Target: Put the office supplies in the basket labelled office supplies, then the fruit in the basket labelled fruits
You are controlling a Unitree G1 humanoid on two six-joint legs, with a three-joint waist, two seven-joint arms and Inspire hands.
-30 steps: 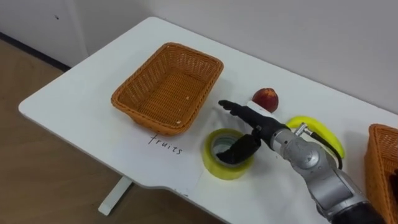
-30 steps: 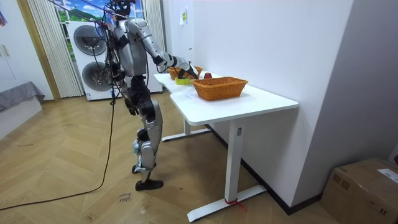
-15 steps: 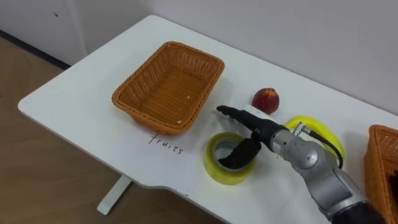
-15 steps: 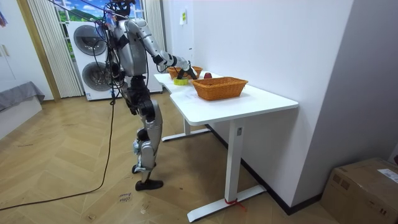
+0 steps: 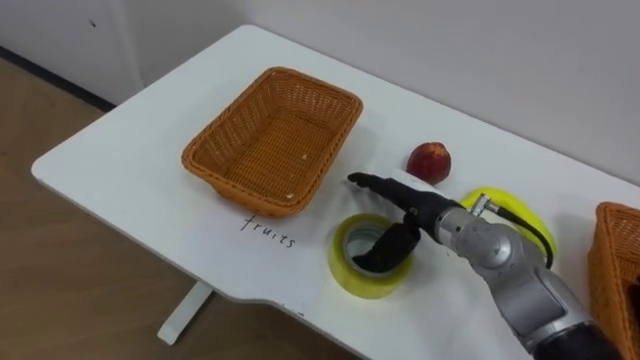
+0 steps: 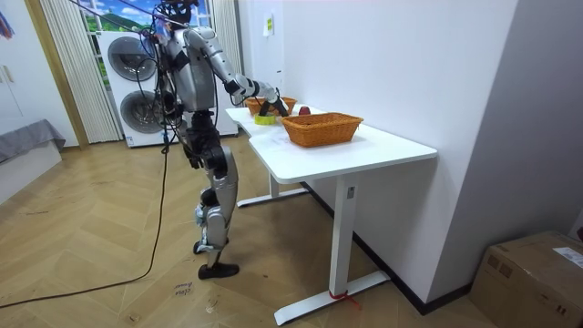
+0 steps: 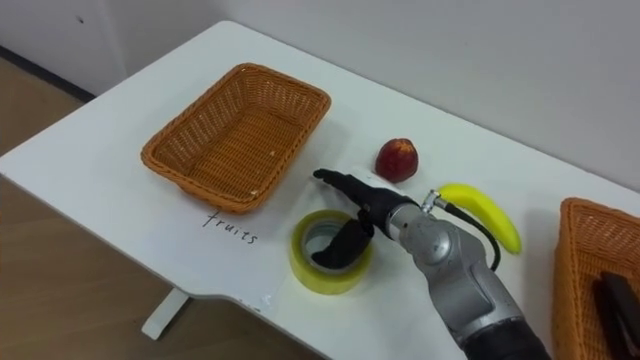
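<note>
A yellow tape roll lies flat near the table's front edge, beside the handwritten word "fruits". My right hand reaches over it from the right. Its thumb dips into the roll's hole, and its straight fingers stretch past the far rim toward the empty wicker basket. The hand is open. A red peach sits behind the hand, and a yellow banana lies behind my forearm. In the room view I stand at the table's end on the room view's left, right arm out over the table.
A second wicker basket stands at the right edge with a dark object inside. The white table ends just in front of the tape roll and left of the empty basket; a wall runs behind it.
My right hand's fingers have sunk slightly toward the tape roll's far rim. The roll has slid slightly toward the table's front edge; the peach and banana have stayed put.
</note>
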